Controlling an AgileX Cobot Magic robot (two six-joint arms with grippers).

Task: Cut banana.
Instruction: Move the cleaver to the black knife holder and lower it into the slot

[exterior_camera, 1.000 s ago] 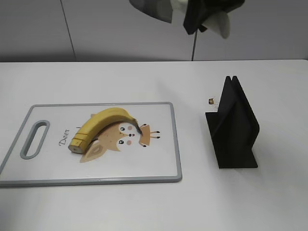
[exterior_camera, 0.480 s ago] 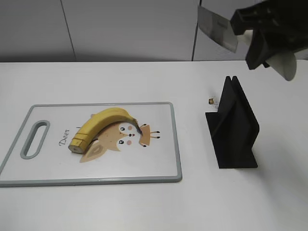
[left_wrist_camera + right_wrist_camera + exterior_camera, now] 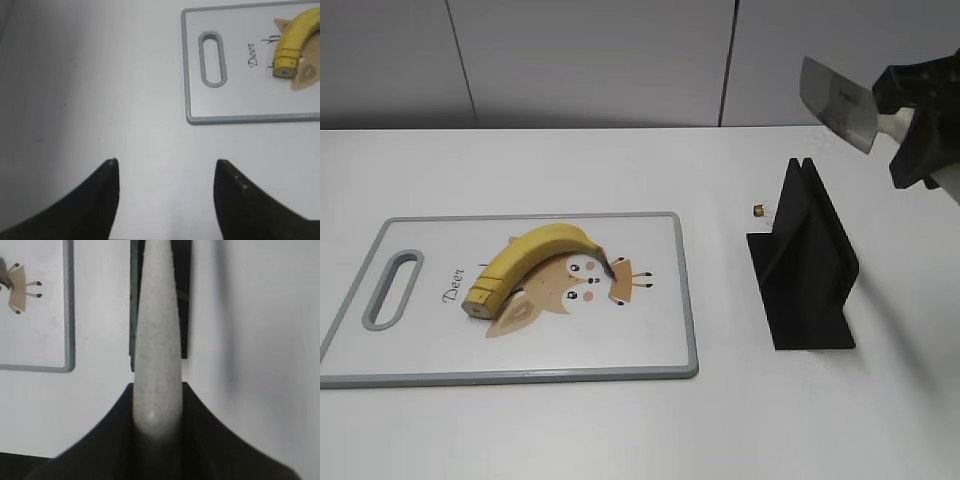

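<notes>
**Knife in my right gripper, banana waiting on the board**

My right gripper [image 3: 920, 125] sits at the upper right of the exterior view, closed around the pale handle of the knife [image 3: 838, 102]; the broad blade points up and left, above the black knife stand [image 3: 803, 262] on the worktop [image 3: 620, 430]. In the right wrist view the handle runs straight up the middle of the frame between my dark fingers [image 3: 200, 430], with the stand below it. My left gripper [image 3: 165, 195] hangs over bare worktop at the lower part of its own view, spread wide and holding nothing, well apart from the cutting board [image 3: 680, 300].

The banana [image 3: 530, 262] lies on that board, left of centre in the exterior view, curved like an arch. Its flat cut end points to the lower left, toward the board's handle slot; its dark stem tip points right, over the printed deer.

I judge it a light, soft thing. The peel is smooth and may slide on the plastic board, and the curve lets it rock or roll under a blade. Squeezing hard would bruise or mash the flesh, so any hold should be gentle. If my left gripper steadies it, the best place seems the thick middle of the arch or the stem half, across its width, leaving the cut end free for the knife. The blade should come down square, since a slanted push could shove the fruit sideways rather than slice it.
</notes>
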